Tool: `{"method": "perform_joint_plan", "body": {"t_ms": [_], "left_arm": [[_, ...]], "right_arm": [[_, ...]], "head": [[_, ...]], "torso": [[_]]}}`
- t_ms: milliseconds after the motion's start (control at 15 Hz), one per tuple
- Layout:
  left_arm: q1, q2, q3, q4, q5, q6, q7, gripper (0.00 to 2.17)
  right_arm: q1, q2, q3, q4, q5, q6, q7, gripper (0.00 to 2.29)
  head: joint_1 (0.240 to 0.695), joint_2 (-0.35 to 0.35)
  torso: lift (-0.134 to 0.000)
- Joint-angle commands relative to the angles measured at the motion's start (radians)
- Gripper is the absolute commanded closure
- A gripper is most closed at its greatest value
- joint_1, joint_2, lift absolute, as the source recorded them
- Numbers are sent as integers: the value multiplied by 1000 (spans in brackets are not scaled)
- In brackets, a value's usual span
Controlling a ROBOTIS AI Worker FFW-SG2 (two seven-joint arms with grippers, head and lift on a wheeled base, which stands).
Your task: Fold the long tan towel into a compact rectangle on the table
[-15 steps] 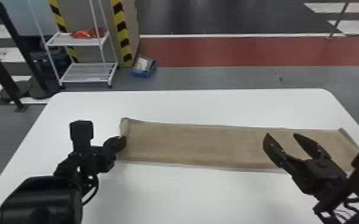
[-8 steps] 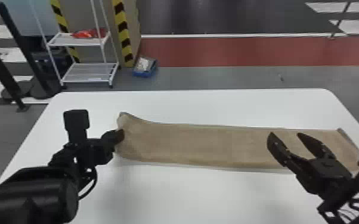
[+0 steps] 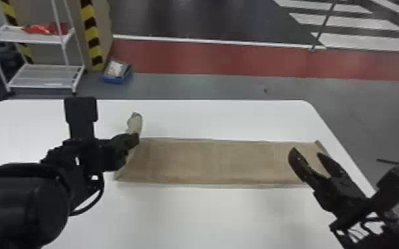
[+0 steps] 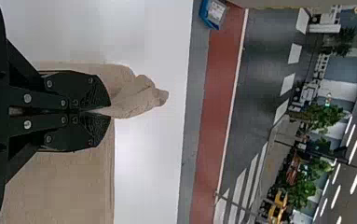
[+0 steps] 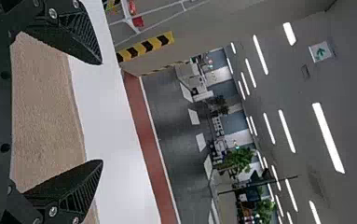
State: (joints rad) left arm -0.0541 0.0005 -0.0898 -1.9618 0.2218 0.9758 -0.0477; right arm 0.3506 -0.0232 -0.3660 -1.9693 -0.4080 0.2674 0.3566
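One white table (image 3: 208, 218) under the tan towel (image 3: 222, 162), red floor strip (image 3: 225, 58) beyond.

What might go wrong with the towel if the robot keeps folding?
The left tool pinches just a small bunched bit of the towel, so it might slip out. That end is crumpled, so the fold may turn out lumpy. The right tool is open, not holding the other end, so the towel could slide.
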Motion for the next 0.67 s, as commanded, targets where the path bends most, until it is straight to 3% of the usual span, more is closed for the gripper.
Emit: {"method": "perform_joint_plan", "body": {"t_ms": [0,267,400,600], "left_arm": [[-1,-3,-114,47,5,-59,39,1659],[-44,-3,-278,244,24,-351,143,1663],[-70,-3,-337,293,34,-427,200,1663],[-113,-3,-395,333,42,-452,229,1659]], "right_arm": [[-24,-4,-56,53,-35,-4,4,144],[-39,-14,-68,87,-42,-4,13,144],[-47,-14,-68,99,-42,-4,19,144],[-61,-26,-68,127,-60,-4,25,144]], "head": [[695,-227],[695,-350],[695,-350],[695,-350]], "torso": [[-123],[-123],[-123],[-123]]}}
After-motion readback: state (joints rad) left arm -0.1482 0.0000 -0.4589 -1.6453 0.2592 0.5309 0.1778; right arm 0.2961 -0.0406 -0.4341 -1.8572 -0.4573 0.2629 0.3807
